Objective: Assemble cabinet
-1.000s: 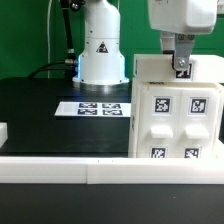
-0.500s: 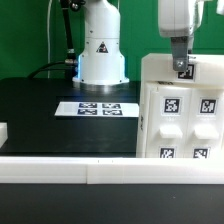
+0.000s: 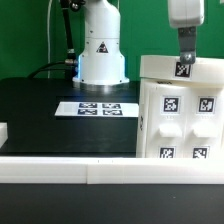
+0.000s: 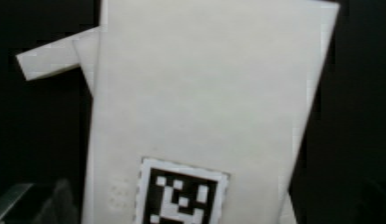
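Observation:
The cabinet point(image 3: 182, 112) is a large white box with tagged raised panels on its front. It stands at the exterior view's right on the black table. My gripper point(image 3: 183, 66) comes down from above and is open at the cabinet's top edge, and one finger carries a small tag. In the wrist view the cabinet's white top face point(image 4: 208, 90) fills the picture, with a tag point(image 4: 181, 190) near the jaws. The fingers themselves are hard to make out there.
The marker board point(image 3: 98, 108) lies flat at the table's middle, in front of the robot's white base point(image 3: 100, 50). A white rail point(image 3: 90, 172) runs along the front edge. A small white block point(image 3: 3, 130) sits at the far left.
The gripper and the cabinet have moved together toward the exterior view's right. The gripper body has also risen a little in the picture.

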Controlling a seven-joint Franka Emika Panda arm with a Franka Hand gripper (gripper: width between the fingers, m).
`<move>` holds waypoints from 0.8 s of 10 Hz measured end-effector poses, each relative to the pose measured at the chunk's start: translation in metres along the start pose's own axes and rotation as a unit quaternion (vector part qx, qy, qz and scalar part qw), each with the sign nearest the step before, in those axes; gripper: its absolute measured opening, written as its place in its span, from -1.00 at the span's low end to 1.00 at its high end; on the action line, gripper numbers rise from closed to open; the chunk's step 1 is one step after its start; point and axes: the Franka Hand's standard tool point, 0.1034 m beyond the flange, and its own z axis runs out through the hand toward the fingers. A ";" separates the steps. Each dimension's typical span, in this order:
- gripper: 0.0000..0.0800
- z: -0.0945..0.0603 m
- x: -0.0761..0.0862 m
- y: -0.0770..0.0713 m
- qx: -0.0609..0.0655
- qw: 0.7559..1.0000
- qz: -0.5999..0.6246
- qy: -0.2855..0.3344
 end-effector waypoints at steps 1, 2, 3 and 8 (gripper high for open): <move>1.00 -0.006 -0.003 -0.001 0.003 1.000 0.004 -0.010; 0.99 -0.009 -0.006 -0.002 0.005 1.000 0.010 -0.017; 0.99 -0.008 -0.006 -0.001 0.004 1.000 -0.013 -0.017; 0.99 -0.010 -0.012 -0.008 -0.013 0.957 -0.289 -0.015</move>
